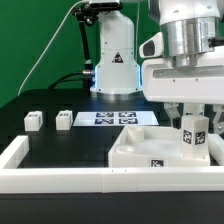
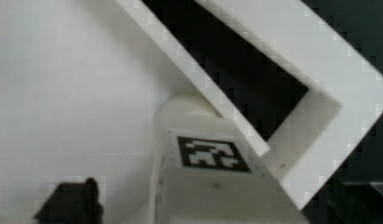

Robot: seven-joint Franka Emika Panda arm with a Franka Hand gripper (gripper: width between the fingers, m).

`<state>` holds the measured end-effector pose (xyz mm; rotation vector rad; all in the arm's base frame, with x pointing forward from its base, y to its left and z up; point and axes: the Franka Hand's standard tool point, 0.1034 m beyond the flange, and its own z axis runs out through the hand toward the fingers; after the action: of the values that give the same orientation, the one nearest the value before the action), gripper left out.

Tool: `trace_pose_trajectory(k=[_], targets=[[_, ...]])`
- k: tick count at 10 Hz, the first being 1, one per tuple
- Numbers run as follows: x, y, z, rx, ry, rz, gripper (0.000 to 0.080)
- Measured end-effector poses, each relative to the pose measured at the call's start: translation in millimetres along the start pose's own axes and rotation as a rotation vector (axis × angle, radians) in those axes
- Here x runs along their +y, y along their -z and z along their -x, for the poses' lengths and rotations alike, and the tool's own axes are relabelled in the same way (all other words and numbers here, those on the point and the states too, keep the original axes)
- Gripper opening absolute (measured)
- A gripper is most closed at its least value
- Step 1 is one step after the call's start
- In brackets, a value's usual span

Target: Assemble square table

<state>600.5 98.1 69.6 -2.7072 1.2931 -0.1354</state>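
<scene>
**Evidently free-standing: a leg upright on the square top, jaws spread beside it**

Exterior view: the square table top point(image 1: 130, 150) lies tray-side up at the exterior view's right. It sits close against the white border wall point(image 1: 60, 178), which probably braces it while legs are fitted. One tagged leg point(image 1: 193, 135) stands upright at the top's far corner, presumably seated in its mount, since nothing props it. The gripper point(image 1: 190, 117) hangs directly over it with fingers down past the leg's upper end, one on each side. Two spare legs, the outer spare leg point(image 1: 32, 120) and the inner spare leg point(image 1: 65, 118), sit on the black table. They are near the marker board point(image 1: 112, 118), well apart from the top and within easy reach for later steps. A fourth leg is not visible.

Wrist view: the camera looks down the standing leg point(image 2: 209, 152), with its tag facing the lens. The top's raised rim point(image 2: 197, 90) runs diagonally beside it. One dark fingertip point(image 2: 67, 200) shows, apart from the leg with a plain gap between them. The jaws therefore look spread, pinching nothing. My judgement is that this leg is not done and another grip on it comes next.
</scene>
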Motion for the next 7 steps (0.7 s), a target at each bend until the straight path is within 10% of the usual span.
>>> trace_pose_trajectory(k=[7], targets=[[-4.7,1.4,5.7,0.003,0.672,0.006,0.0649]])
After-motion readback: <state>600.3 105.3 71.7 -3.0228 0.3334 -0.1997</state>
